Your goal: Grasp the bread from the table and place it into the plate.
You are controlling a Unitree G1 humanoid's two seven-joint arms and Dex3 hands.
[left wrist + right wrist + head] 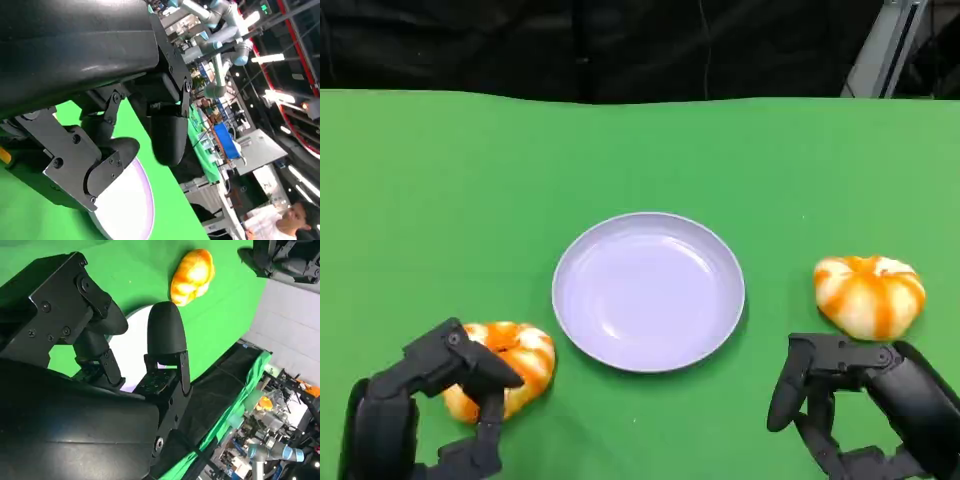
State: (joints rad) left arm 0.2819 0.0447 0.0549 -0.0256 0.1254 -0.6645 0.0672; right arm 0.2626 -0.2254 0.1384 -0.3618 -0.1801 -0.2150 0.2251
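Observation:
A pale lilac plate point(582, 262) lies in the middle of the green table. One orange-and-white striped bread roll point(523, 358) sits just left of it. My left hand point(430, 400) is against that roll, fingers arched over its near left side and thumb below, nearly closed and not clamped. A second striped roll point(870, 295) rests right of the plate. My right hand point(860, 400) hovers just in front of it, fingers apart and holding nothing. The right wrist view looks past its own fingers point(165, 335) to the plate point(132, 337) and the left roll point(192, 275). The left wrist view has the plate point(125, 200) beyond the fingers point(167, 135).
The green cloth point(440, 180) runs back to a dark backdrop, with open room behind the plate. A grey metal post point(880, 50) stands at the far right. In the left wrist view a person point(295, 220) and other robot arms point(225, 30) are beyond the table.

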